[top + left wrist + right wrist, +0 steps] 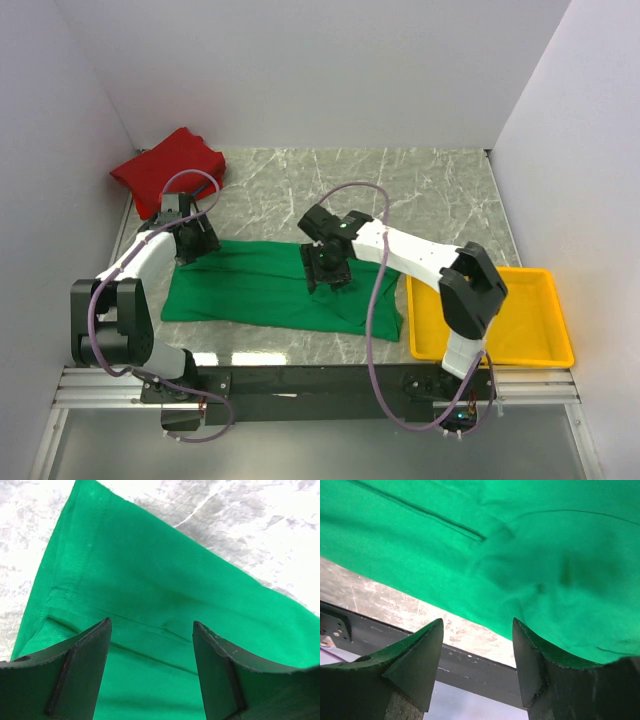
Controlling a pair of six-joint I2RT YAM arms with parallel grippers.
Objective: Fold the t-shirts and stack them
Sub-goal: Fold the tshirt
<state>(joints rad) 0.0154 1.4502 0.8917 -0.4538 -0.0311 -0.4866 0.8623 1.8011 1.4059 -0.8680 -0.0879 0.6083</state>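
At the far left corner of the table (420, 180) lies the red t-shirt (168, 170), in a compact packet close to the wall and already folded. I judge that reaching it there is awkward, and an arm could push it deeper into the corner instead of taking it.

Just nearer, the left gripper (151, 630) hangs over the left end of the green t-shirt (265, 290). Its jaws are spread with nothing between them, above the hem and seams. If it closes here it may take only the upper layer, and then the fold would open when lifted.

The green t-shirt lies as a long band across the near middle of the table. Its near edge is close to the table's front edge, so a pull toward the bases could drag cloth over it.

Above the middle of the band, the right gripper (477, 630) also has its jaws apart and empty, with soft wrinkles below. A pinch on a wrinkle would bunch the cloth. If both arms do not move together, the band will skew.

At the right stands the yellow tray (525, 325), just beside the shirt's right end, and a corner of the cloth could slide onto it.

Count: two t-shirts, one red and one green; two grippers; one tray; one table.
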